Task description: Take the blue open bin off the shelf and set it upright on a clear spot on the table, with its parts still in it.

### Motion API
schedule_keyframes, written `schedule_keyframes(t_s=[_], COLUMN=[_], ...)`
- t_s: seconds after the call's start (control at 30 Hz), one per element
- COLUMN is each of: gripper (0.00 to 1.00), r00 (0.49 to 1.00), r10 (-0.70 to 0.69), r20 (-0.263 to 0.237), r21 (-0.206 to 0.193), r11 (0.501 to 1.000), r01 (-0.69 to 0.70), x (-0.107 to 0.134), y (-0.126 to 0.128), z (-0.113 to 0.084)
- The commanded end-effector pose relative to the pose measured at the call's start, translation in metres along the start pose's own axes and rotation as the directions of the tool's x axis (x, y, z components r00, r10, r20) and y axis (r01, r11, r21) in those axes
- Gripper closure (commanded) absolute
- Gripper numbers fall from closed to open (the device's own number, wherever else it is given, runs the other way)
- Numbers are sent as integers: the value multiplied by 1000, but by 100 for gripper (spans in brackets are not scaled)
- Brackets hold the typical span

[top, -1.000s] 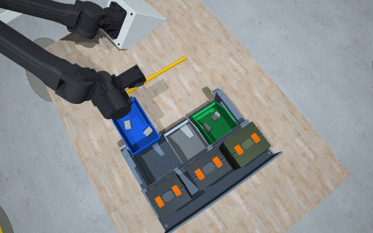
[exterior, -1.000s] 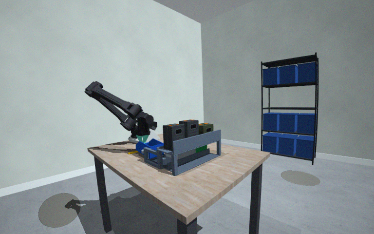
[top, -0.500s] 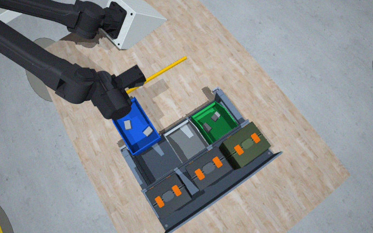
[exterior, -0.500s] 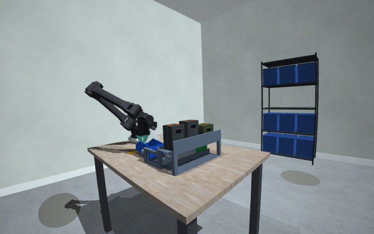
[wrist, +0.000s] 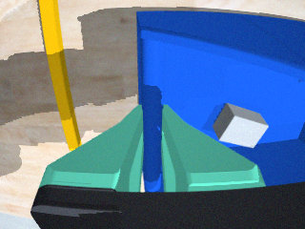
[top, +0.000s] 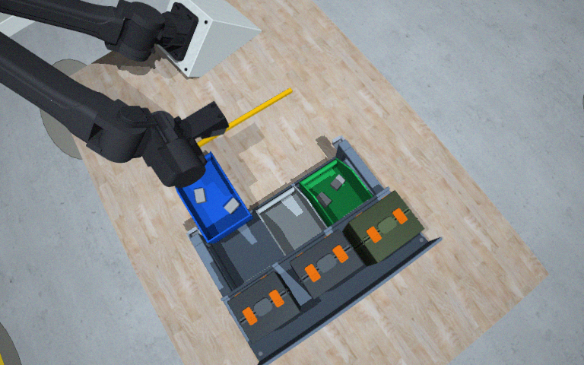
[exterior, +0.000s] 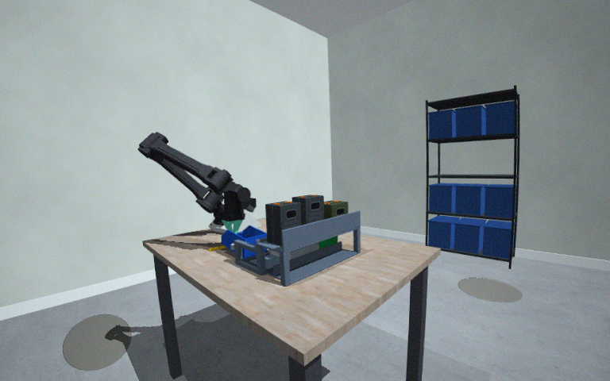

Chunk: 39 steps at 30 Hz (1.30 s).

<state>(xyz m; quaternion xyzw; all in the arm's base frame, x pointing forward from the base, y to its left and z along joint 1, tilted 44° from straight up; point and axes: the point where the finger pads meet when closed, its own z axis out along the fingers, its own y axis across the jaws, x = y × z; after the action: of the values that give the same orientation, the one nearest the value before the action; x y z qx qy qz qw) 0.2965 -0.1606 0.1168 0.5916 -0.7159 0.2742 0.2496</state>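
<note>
I see my gripper (wrist: 152,114) with its green fingers clamped on the near wall of the blue bin (top: 214,200), which sits half out of the grey shelf (top: 344,148) over the bench (top: 430,275), two grey parts (top: 199,195) inside.

Honestly can't read a single word, label or number anywhere I look, not on bins, cases or the shelf.
</note>
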Motion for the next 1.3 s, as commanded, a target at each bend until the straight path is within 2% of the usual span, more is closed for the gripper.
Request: schedule_keyframes(t_s=[0.0,0.83,1.27], gripper=[100,100,100], r00=[1000,1000,1000], r10=[28,27,15], r20=[4,4,3], r21=[60,58,45], r11=[998,998,999], r01=[-28,-27,-15], x=[1,1,-1], y=[-13,-9,4], z=[-16,-16,-12])
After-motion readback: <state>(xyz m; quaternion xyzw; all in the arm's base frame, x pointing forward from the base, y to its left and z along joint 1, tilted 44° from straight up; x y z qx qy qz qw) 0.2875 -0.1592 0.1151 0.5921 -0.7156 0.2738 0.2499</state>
